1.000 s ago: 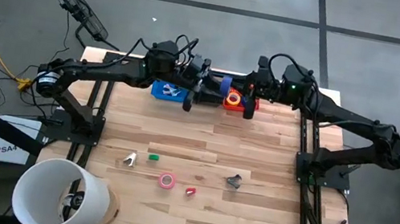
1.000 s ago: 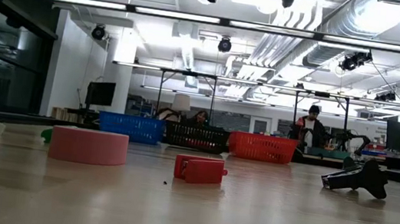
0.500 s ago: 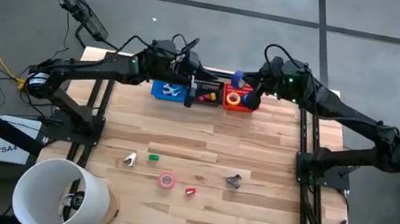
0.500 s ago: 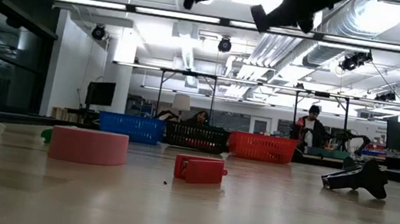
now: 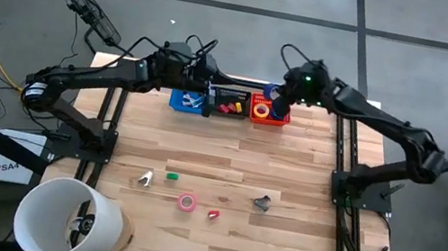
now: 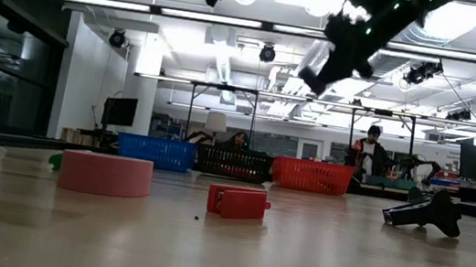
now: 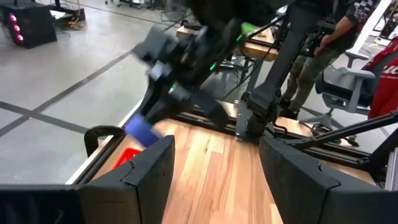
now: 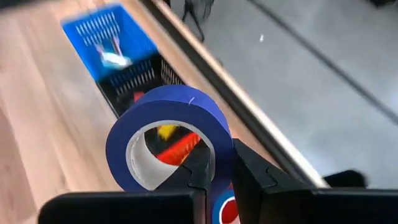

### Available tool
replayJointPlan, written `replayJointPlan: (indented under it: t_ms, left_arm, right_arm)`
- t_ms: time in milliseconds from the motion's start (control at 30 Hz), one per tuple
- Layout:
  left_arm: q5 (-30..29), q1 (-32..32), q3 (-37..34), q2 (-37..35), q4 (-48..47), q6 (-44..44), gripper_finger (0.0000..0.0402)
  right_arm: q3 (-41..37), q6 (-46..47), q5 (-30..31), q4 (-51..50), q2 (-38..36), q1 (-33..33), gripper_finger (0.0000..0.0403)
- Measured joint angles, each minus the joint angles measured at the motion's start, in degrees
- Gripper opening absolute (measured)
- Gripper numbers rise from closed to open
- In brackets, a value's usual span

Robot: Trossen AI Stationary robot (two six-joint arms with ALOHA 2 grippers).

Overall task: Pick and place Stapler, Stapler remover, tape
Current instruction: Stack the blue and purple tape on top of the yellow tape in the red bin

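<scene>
My right gripper (image 5: 275, 102) is shut on the blue tape roll (image 5: 273, 91) above the red basket (image 5: 264, 114) at the table's far edge. A yellow roll (image 5: 260, 110) lies in that basket. My left gripper (image 5: 212, 76) is open and empty above the blue basket (image 5: 187, 100) and black basket (image 5: 229, 105). The pink tape roll (image 5: 187, 201) lies flat on the table. Near it are a small red stapler (image 5: 214, 214), a black stapler remover (image 5: 261, 203) and a white one (image 5: 145, 178). No purple roll shows. My right gripper holds the blue tape roll by its ring wall (image 8: 219, 144). One finger (image 8: 198, 169) reaches into the open centre and the other (image 8: 250, 169) lies outside. The roll is lifted clear and stands on edge above the baskets.
A big white cylinder (image 5: 67, 218) lies at the near left corner. A small green piece (image 5: 172, 174) sits by the white remover. The wood between the baskets and the near objects is bare. People and benches show in the room beyond.
My left gripper has drawn back toward the table's left, from the black basket to over the blue one. My right arm has swung and tipped, and its gripper has come lower into the low view, keeping the blue roll over the red basket.
</scene>
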Motion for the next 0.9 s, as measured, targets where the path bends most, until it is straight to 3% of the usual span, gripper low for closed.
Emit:
replayJointPlan:
  t_ms: [500, 733, 900]
  left_arm:
    - [0.25, -0.02, 0.00, 0.02, -2.52, -2.62, 0.0230]
    - [0.24, -0.02, 0.00, 0.02, -5.29, -3.54, 0.0230]
    - [0.64, -0.04, 0.00, 0.02, -6.01, -3.73, 0.0230]
  right_arm:
    - [0.19, 11.55, -2.83, 0.31, 19.61, -2.94, 0.0028]
    - [5.33, 8.96, -2.03, -1.38, 23.44, -2.94, 0.0028]
    - [9.44, 5.80, 1.07, -8.42, 25.49, -3.61, 0.0028]
